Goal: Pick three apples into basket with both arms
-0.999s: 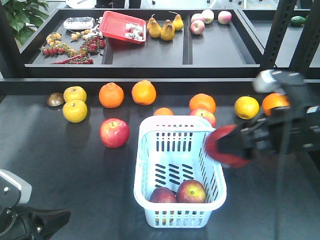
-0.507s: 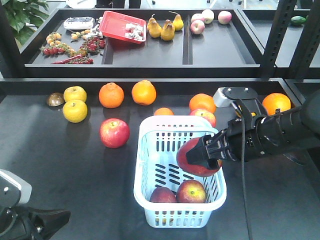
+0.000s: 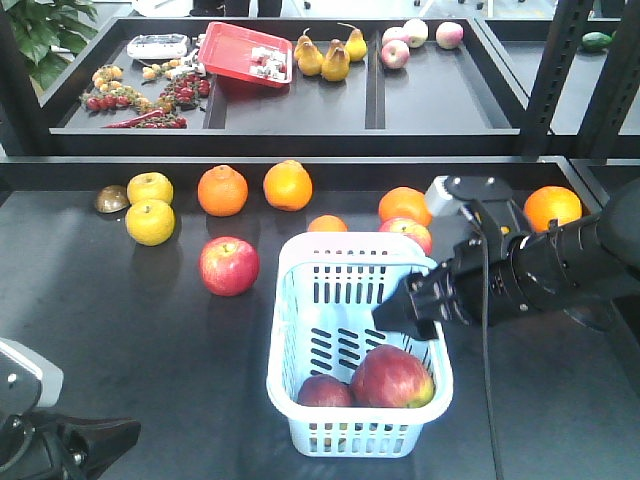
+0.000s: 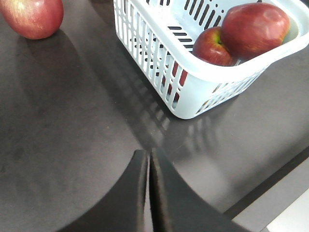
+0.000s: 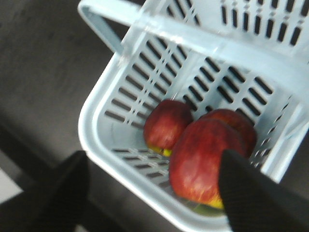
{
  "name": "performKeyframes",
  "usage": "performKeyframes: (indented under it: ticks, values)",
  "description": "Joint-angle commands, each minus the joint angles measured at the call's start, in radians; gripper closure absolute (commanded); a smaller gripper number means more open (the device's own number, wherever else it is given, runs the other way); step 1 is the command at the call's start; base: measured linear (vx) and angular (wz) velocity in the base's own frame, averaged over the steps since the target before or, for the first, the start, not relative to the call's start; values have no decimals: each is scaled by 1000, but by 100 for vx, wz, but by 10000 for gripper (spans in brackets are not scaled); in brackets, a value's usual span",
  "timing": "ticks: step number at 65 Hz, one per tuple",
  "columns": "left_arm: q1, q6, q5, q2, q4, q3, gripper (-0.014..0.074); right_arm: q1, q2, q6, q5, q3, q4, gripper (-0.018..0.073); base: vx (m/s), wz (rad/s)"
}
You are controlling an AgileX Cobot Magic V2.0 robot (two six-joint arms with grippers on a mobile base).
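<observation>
A dark tabletop [image 3: 120, 330] seen from the front, with a pale blue-white slotted shopping basket [image 3: 290, 345] at its centre. The right gripper [image 3: 405, 312] hangs over the basket's rim at about 3 o'clock, its jaws spread wide and holding nothing. In the right wrist view the two black fingers [image 5: 251, 193] frame the basket interior from above, which suggests the arm sits here because this is the drop point for fruit.

Inside the basket lie three dark-red apples, bunched at the near end around 6 o'clock. The largest apple [image 3: 392, 376] rests on top and to the right, leaning on a smaller apple [image 3: 322, 391] at its left; the third apple [image 5: 241, 126] is mostly hidden behind the largest and shows clearly only from the right wrist camera. Judging by that count, the basket appears to hold what the task asks for.

The left gripper [image 4: 148, 193] waits low over bare tabletop at about 7 o'clock of the basket, its jaws pressed together and empty, apparently parked out of the way.

One more red apple [image 3: 229, 265] sits on the table at 9 o'clock of the basket, well apart from it. Oranges [image 3: 222, 190] and yellow citrus [image 3: 150, 222] line the far edge of the table, and a raised shelf behind carries pears [image 3: 322, 55] and a red tray [image 3: 245, 52].
</observation>
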Motion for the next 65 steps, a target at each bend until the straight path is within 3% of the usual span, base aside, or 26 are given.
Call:
performKeyframes:
  ticks: [1,11,29,55,65]
  values:
    - [0,-8,-42,-8,-21,-24,603,0,-30,-3,50,-27,21,247,0,0]
    - [0,-8,-37,-8,-21,-24,603,0,-77,-6,114,-27,-7,575,0,0]
    - [0,-9,-29,-8,-21,-24,603,0,-318,65,215,-16,-157,564,0,0]
    - [0,-9,-29,-8,-21,-24,603,0,-720,137,-144,435,-295,563,0,0]
    - [0,-9,-30,-8,-21,-24,603,0,-780,137,-188,540,-315,563,0,0]
